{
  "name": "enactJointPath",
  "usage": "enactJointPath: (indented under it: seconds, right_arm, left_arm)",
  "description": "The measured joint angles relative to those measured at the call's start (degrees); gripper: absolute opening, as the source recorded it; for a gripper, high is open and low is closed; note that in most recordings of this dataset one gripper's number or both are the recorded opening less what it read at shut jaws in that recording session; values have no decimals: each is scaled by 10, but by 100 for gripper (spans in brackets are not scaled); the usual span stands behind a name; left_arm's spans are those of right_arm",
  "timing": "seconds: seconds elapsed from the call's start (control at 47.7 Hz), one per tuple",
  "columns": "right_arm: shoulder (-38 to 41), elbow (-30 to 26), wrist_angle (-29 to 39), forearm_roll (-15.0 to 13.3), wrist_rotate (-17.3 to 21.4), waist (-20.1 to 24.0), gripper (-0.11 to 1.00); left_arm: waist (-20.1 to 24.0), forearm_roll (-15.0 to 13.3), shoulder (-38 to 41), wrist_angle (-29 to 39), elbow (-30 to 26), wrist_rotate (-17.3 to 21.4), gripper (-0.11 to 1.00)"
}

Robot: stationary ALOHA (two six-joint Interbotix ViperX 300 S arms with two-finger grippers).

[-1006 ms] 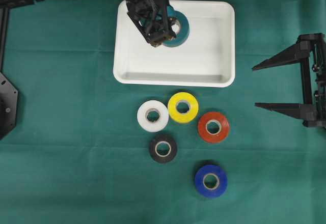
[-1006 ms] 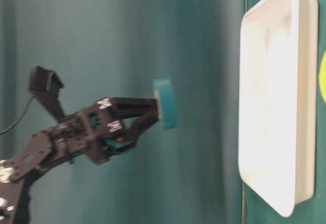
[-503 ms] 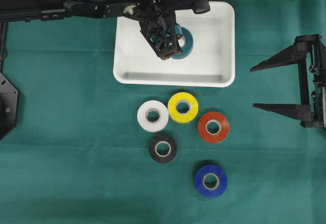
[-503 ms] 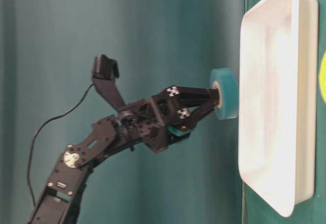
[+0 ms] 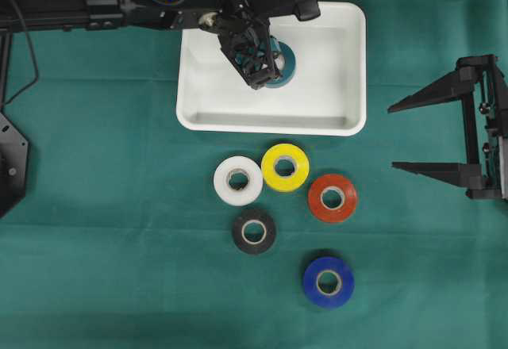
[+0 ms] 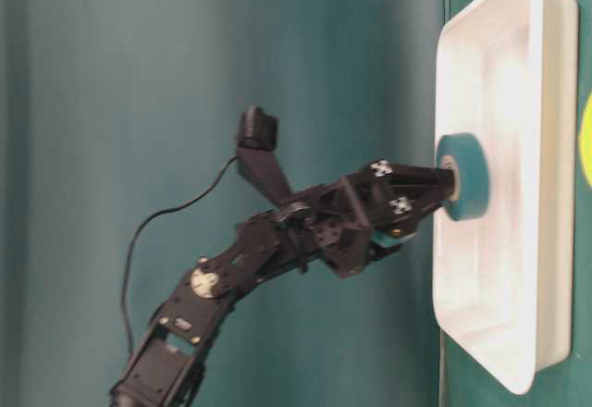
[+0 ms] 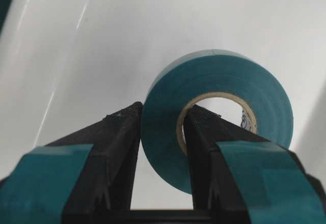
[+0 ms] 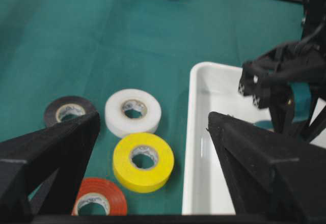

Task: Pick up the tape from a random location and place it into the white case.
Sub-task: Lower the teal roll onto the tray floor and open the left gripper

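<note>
A teal tape roll [image 5: 287, 62] is pinched in my left gripper [image 5: 262, 78], one finger through its core and one on its outer side. The gripper is shut on the tape [image 7: 229, 68] and holds it low inside the white case [image 5: 333, 87], near the case's middle. From table level the tape [image 6: 465, 176] sits past the case's rim [image 6: 532, 18]; I cannot tell whether it touches the floor. My right gripper [image 5: 393, 136] hangs open and empty at the right, away from the case.
Several other rolls lie on the green cloth in front of the case: white [image 5: 238, 180], yellow [image 5: 285, 166], red [image 5: 332, 197], black [image 5: 254, 231] and blue [image 5: 328, 281]. The left arm reaches in from the upper left.
The left gripper has gone down with the teal tape, from well above the case to inside its rim. The right gripper has stayed open and nearly still.
</note>
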Motion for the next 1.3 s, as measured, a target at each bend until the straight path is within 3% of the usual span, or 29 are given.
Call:
enactJointPath:
  seconds: [0.189,0.733,0.775,0.943,1.027,1.299]
  right_arm:
    - [0,0,-1,0,0,0,91]
    - [1,-1,-1,-2,0,0,91]
    - [1,0,-1,-1,0,0,91]
    - [0,0,-1,-2,-1,0,91]
    - [1,0,-1,-1,0,0,91]
    - [1,0,-1,-2,0,0,91]
  left_arm:
    - [0,0,15,-4,0,20,21]
    - [0,-3,16,10,1,18,22]
    - [0,-3,17,10,1,18,28]
    - [0,-3,17,7,0,18,78]
    - [0,-3,16,4,1,18,95]
    - [0,-3,16,-1,2,20,94]
